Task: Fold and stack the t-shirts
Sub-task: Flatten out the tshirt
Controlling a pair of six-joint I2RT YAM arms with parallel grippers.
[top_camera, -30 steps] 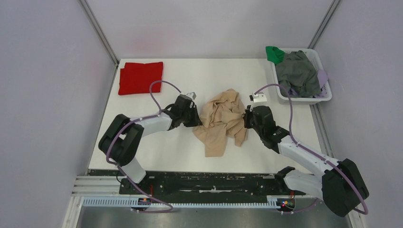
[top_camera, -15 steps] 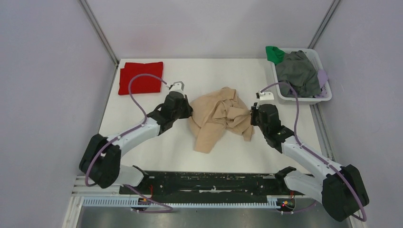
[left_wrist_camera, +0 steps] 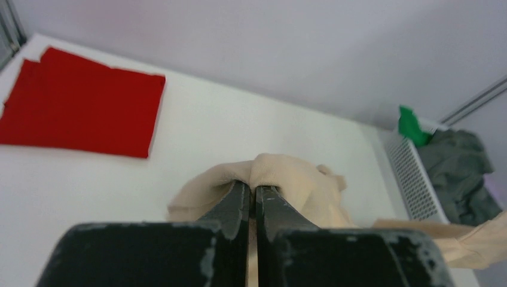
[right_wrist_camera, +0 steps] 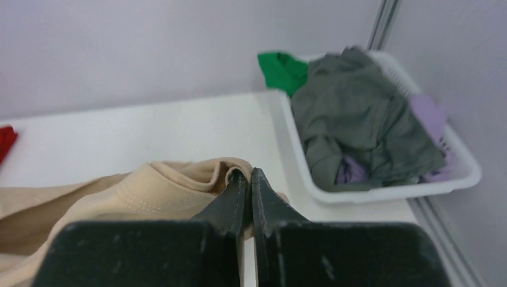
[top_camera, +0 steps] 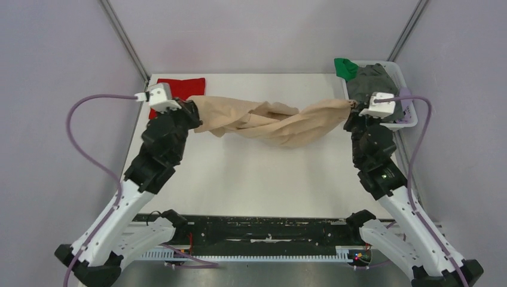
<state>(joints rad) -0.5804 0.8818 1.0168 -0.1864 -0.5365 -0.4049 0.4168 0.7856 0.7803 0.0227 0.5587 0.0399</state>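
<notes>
The beige shirt (top_camera: 272,119) is stretched in a twisted band across the upper middle of the frame, over the white table (top_camera: 263,173). The left gripper (top_camera: 190,110) is pinched tight on its left end, and the right gripper (top_camera: 350,110) on its right end. The folded red shirt (top_camera: 190,85) lies at the table's upper left, and a basket (top_camera: 406,122) of clothes sits at the upper right.

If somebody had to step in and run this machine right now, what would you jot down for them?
Both shut: left gripper and right gripper each pinch one end of the beige t-shirt, stretched between them, twisted, unfolded.
Done: red t-shirt folded at the far left corner of the table.
Left: untwist, lay flat, fold, stack on the red one. More clothes sit in the basket.
</notes>
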